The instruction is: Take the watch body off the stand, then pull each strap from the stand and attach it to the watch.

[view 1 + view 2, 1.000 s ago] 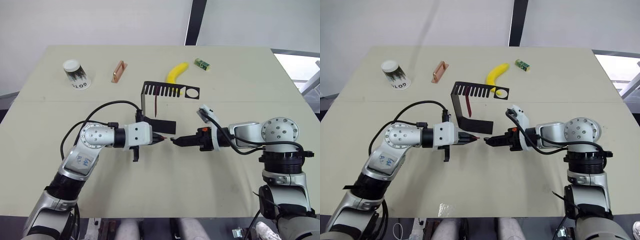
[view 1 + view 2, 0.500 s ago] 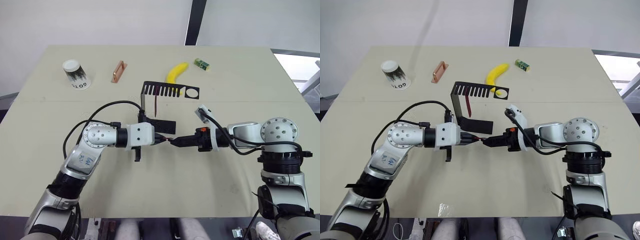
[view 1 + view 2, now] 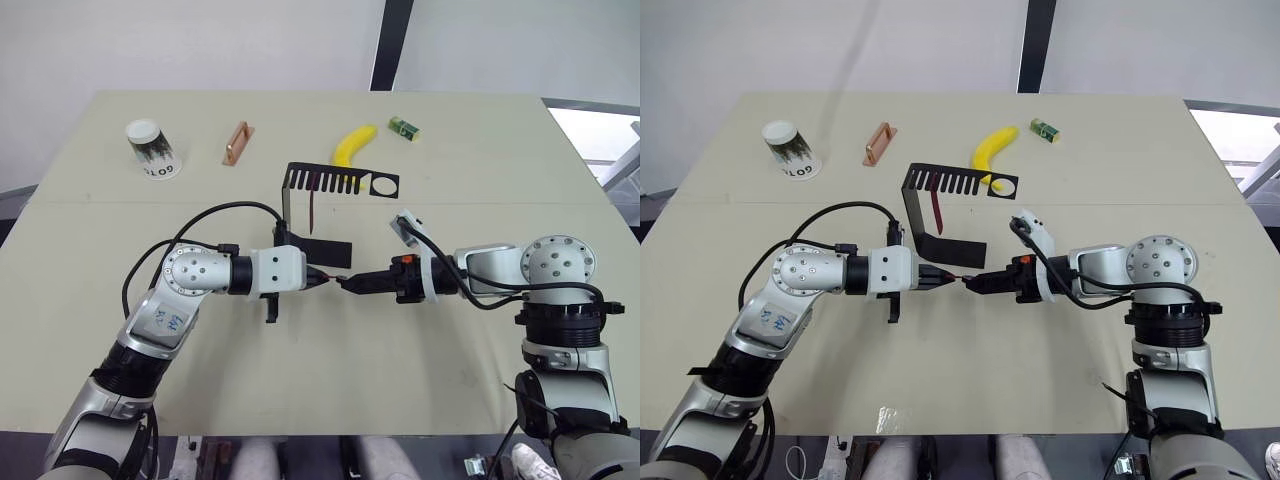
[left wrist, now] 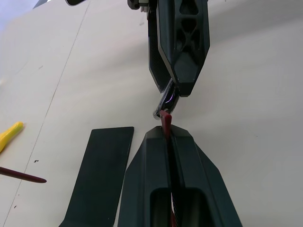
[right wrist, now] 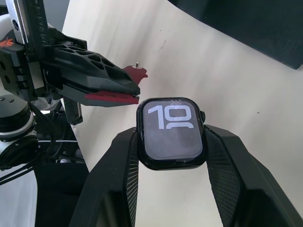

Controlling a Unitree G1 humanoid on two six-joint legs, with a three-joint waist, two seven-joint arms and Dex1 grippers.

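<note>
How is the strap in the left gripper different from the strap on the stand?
The strap in the left gripper is clamped between shut fingers, with just its tip poking out toward the watch body; the strap on the stand hangs free from a slot in the top shelf. The held strap lies roughly level; the stand's one hangs nearly upright. Both are narrow and dark red.

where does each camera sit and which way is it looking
Head views: from the head, forward and down over the table; both arms meet below the stand.
Left wrist view: along the left gripper, shut on a strap, facing the right gripper.
Right wrist view: along the right gripper holding the watch, facing the left gripper.
Shared: strap tip nearing the watch.
</note>
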